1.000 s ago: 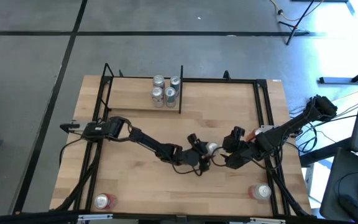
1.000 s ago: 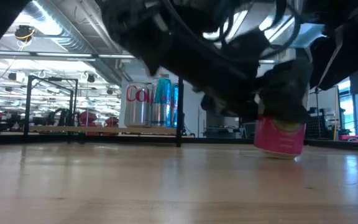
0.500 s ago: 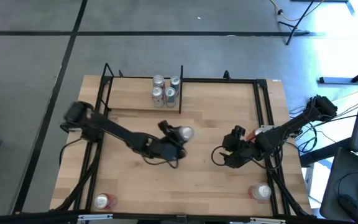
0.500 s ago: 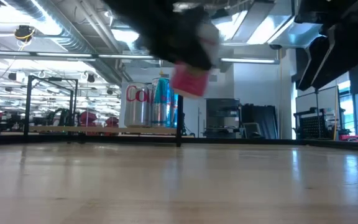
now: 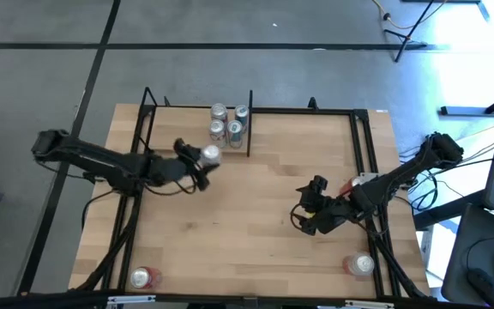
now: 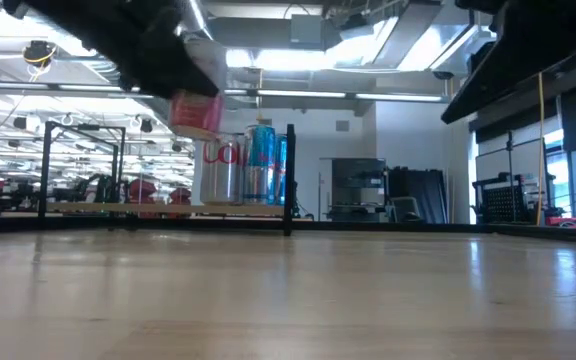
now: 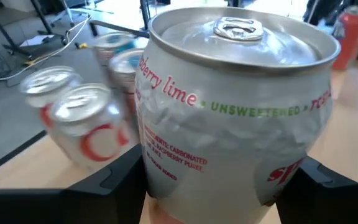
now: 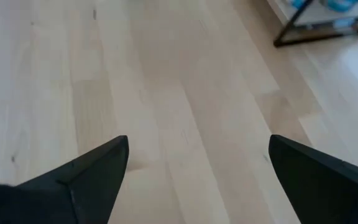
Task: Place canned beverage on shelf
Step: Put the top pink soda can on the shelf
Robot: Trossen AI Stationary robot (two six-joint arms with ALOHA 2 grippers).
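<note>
High view: left gripper (image 5: pixel 206 157) clamped on a pink can (image 5: pixel 210 155), upright, lifted off the table (image 5: pixel 256 223), just in front of the shelf (image 5: pixel 174 137). Four cans (image 5: pixel 229 123) clustered on the shelf's right end. Low view: held can (image 6: pixel 195 112) in the air, in front of the shelf cans (image 6: pixel 248 165). Left wrist view: jaws closed on both sides of the can (image 7: pixel 235 112), silver lid up. Right gripper (image 5: pixel 303 210) well above the table right of centre, jaws spread wide, nothing between them. Two more cans at the table's front edge, one toward each corner (image 5: pixel 145 276) (image 5: pixel 360 264).
</note>
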